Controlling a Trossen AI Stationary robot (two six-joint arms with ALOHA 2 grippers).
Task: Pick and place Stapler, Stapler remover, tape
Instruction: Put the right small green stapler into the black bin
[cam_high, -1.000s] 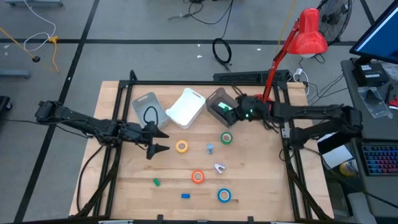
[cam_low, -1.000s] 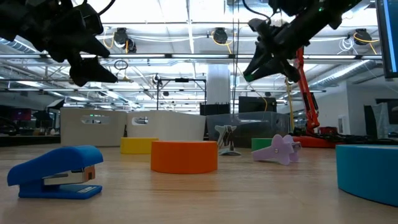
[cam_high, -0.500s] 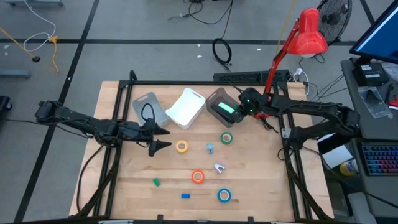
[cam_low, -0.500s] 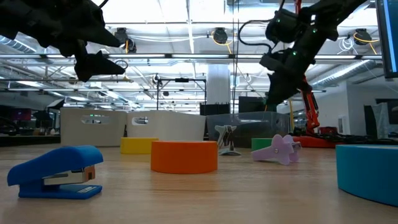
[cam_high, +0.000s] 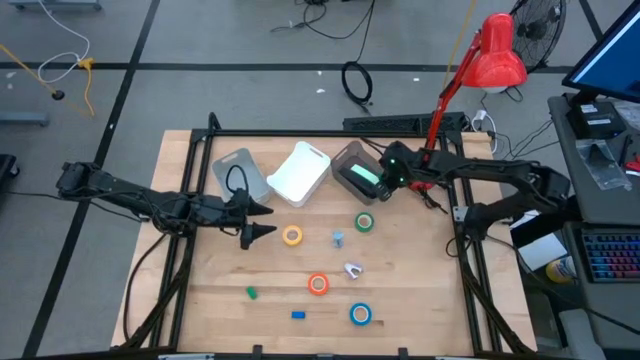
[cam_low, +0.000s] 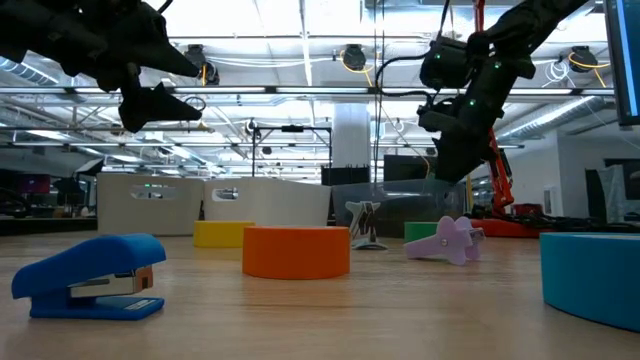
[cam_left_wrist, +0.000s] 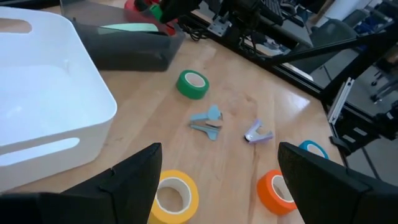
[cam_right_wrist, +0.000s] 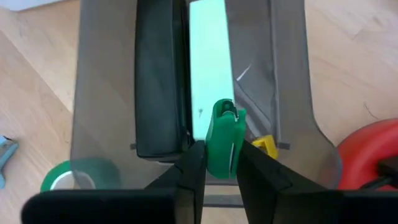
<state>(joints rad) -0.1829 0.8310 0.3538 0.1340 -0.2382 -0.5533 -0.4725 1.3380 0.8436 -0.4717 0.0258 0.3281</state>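
Observation:
My right gripper (cam_right_wrist: 221, 163) hangs over the dark see-through bin (cam_high: 352, 168) at the table's far side, shut on a small green stapler (cam_right_wrist: 225, 138). Open and holding nothing, my left gripper (cam_high: 256, 219) hovers just left of the yellow tape (cam_high: 291, 235), in front of the grey bin (cam_high: 234, 174). Flat on the table lie the green tape (cam_high: 364, 221), orange tape (cam_high: 318, 284) and blue tape (cam_high: 360, 314). A pale blue staple remover (cam_high: 338, 237) and a lilac one (cam_high: 352, 268) lie between them. A blue stapler (cam_high: 298, 314) and a green thing (cam_high: 250, 293) sit near the front edge. My right gripper pinches the green stapler's lower end (cam_right_wrist: 222, 168) between its two fingers (cam_right_wrist: 194, 163), which come from above and point down. The stapler is lifted clear and stands out beyond the fingertips, above the dark bin's inside.
The dark bin holds a black stapler (cam_right_wrist: 160, 81) and a pale green slab (cam_right_wrist: 210, 62). A white bin (cam_high: 300, 172) stands between the grey and dark bins. A red desk lamp (cam_high: 492, 50) rises at the far right corner. Bare wood shows at the table's left and right.
My right gripper has tipped from a slant to pointing straight down and has sunk well down over the dark bin, still shut on the green stapler. My left gripper has risen slightly and edged toward the yellow tape, staying open.

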